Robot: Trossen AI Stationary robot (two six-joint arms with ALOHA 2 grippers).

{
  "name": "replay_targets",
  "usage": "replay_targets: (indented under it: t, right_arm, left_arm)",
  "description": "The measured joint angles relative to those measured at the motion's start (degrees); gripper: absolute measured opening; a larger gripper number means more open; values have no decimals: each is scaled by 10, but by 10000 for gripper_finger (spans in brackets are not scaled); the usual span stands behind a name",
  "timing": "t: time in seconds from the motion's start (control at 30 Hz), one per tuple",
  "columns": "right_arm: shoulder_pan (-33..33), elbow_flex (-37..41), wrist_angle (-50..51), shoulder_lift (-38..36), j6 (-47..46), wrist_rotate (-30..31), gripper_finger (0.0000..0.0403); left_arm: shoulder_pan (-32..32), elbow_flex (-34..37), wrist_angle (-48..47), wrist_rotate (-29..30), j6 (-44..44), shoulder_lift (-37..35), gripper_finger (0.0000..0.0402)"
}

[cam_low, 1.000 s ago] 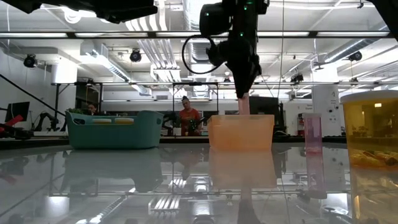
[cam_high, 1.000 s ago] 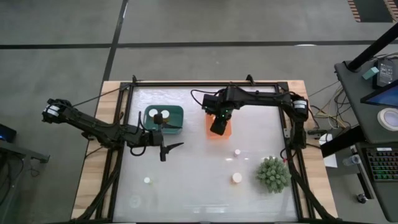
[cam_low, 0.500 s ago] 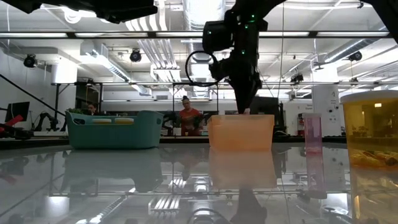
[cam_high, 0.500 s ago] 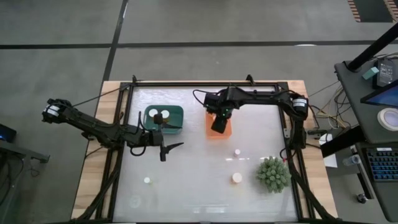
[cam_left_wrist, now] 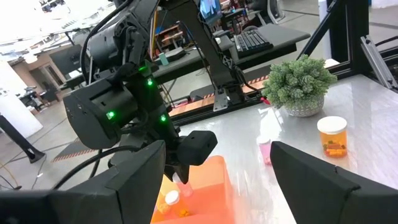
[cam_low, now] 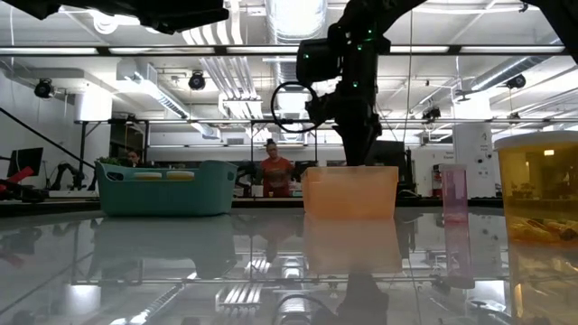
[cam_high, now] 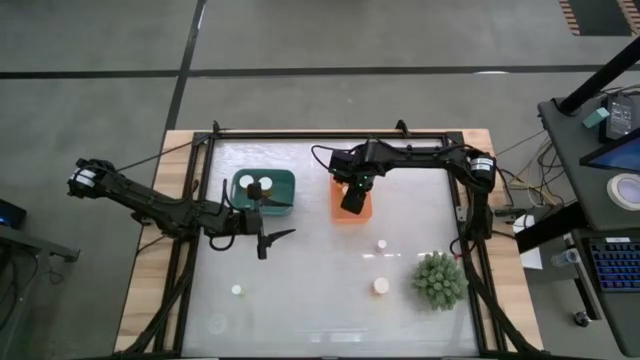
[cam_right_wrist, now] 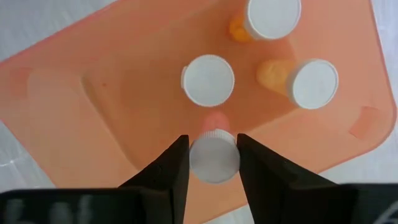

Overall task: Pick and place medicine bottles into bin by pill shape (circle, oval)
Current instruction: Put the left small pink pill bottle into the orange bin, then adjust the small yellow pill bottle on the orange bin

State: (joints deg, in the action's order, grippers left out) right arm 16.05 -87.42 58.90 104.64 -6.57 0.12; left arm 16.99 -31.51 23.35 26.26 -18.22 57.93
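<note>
Right gripper (cam_right_wrist: 213, 163) is over the orange bin (cam_high: 350, 208), fingers closed on a white-capped medicine bottle (cam_right_wrist: 214, 155), pinkish body just visible under the cap; the right wrist view shows the cap pinched between both fingers with the bin floor right below. Low view has the gripper tips dipped to about the bin rim (cam_low: 350, 169), so the bottle looks low in the bin but not yet let go; whether it touches the floor can't be told. Three more bottles already sit in the orange bin: one white cap (cam_right_wrist: 208, 79) just beyond the held one, two more with amber bodies (cam_right_wrist: 314, 83) (cam_right_wrist: 271, 17) near the far wall. Teal bin (cam_high: 283, 198) holds two white-capped bottles (cam_high: 255, 189). Left on the table per the high view: a small one (cam_high: 381, 243) below the orange bin, a wider one (cam_high: 381, 286) beside the green plant (cam_high: 440, 279), and a small one (cam_high: 237, 290) down on the left side. Judgement: roughly two thirds sorted, release of this bottle pending, then about three picks remain. Left gripper (cam_high: 268, 240) is parked just below the teal bin, fingers spread wide, holding nothing. A person shows in the room behind the table in the low view, well away from the arms.
</note>
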Motion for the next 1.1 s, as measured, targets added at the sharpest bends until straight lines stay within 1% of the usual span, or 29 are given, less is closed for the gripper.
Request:
replay_targets:
  t: [0.2,0.37,0.57,0.8,0.9,1.0,1.1]
  right_arm:
    - [0,0,-9,1,-9,0,138]
    - [1,0,-9,1,-13,1,140]
    - [2,-1,-5,-2,-13,16,141]
    - [2,-23,12,-3,1,16,139]
    - [2,-40,19,-3,16,33,138]
    - [6,-49,21,-4,41,64,123]
    - [24,-50,21,-4,57,70,85]
  left_arm:
    - [0,0,0,0,0,0,274]
    - [0,0,0,0,0,0,274]
    - [0,0,0,0,0,0,274]
    - [0,0,0,0,0,0,274]
    - [0,0,0,0,0,0,274]
    - [0,0,0,0,0,0,274]
    - [0,0,0,0,0,0,274]
